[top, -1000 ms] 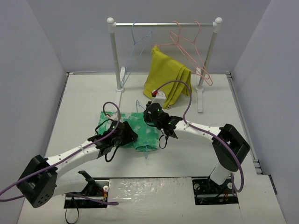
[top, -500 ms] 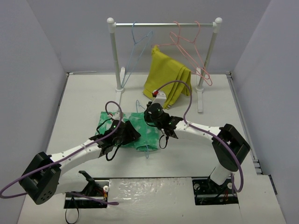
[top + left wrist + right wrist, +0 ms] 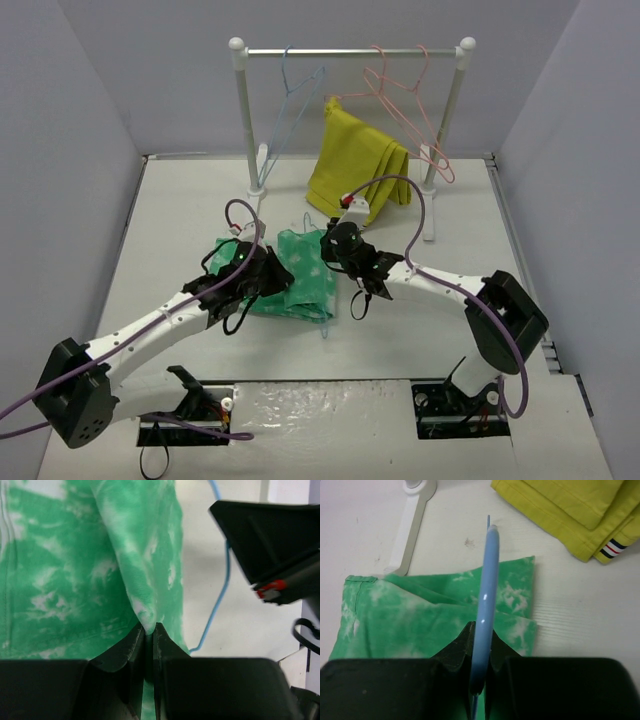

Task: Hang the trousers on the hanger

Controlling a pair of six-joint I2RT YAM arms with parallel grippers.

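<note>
The green trousers (image 3: 300, 275) with white blotches lie bunched on the table, partly lifted. My left gripper (image 3: 268, 277) is shut on a raised fold of them; the left wrist view shows the cloth (image 3: 135, 570) pinched between the jaws. My right gripper (image 3: 335, 252) is shut on the light-blue wire hanger (image 3: 487, 580), held just over the trousers (image 3: 420, 625). The hanger's lower wire (image 3: 325, 322) sticks out below the cloth and shows in the left wrist view (image 3: 220, 595) too.
A white rack (image 3: 350, 52) at the back holds another light-blue hanger (image 3: 290, 105) and pink hangers (image 3: 410, 95). A folded mustard-yellow garment (image 3: 355, 165) hangs from a pink hanger, also in the right wrist view (image 3: 580, 515). The rack's foot (image 3: 412, 520) lies close by.
My left gripper has pulled the trousers up, bunching them into a narrower heap. My right gripper has shifted slightly right and forward with the hanger.
</note>
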